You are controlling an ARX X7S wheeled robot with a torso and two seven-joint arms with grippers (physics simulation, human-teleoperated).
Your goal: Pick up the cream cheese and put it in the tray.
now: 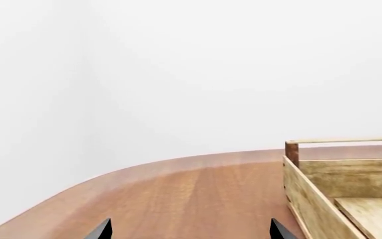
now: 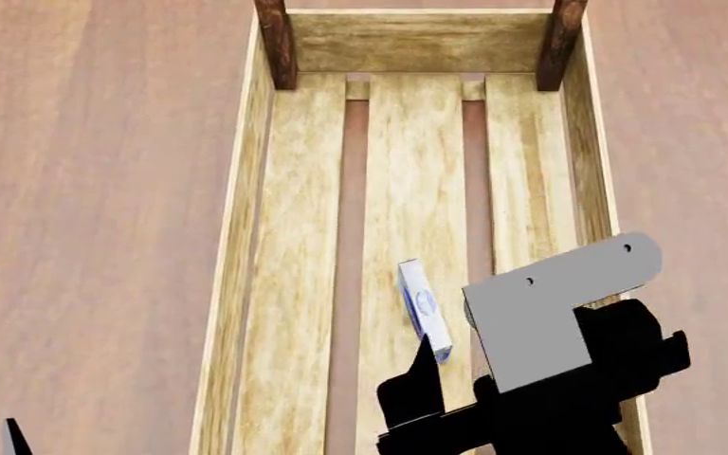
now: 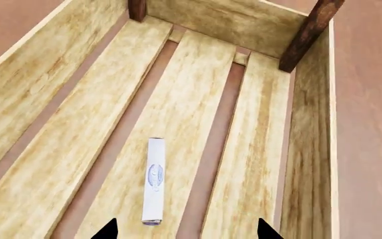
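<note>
White and pale blue, the cream cheese (image 2: pixel 423 309) stands on its narrow edge on the middle slat of the tray (image 2: pixel 245 275), its pale blue oval logo turned sideways. It appears to have been set down rather than dropped, since it balances on a thin side instead of lying flat. Seen from the right wrist, the box (image 3: pixel 153 180) sits clear of both finger tips, between and slightly ahead of them, with nothing touching it.

The right gripper (image 2: pixel 446 374) hovers above and to the right of the box, on the robot's side, its jaws spread wide: the two dark tips in the wrist view stand well apart with bare slat between them. That spread suggests the release is made and the arm is positioned to lift clear without knocking the upright box over.

Pale wooden slats, low walls and dark brown corner posts (image 3: pixel 308 33) frame the scene, the crate resting on a reddish wood table (image 2: pixel 99 190). The left gripper (image 1: pixel 189 230) waits out over that table beside the crate's end (image 1: pixel 314 199), its tips parted and holding nothing. By these views, the task looks essentially complete.
</note>
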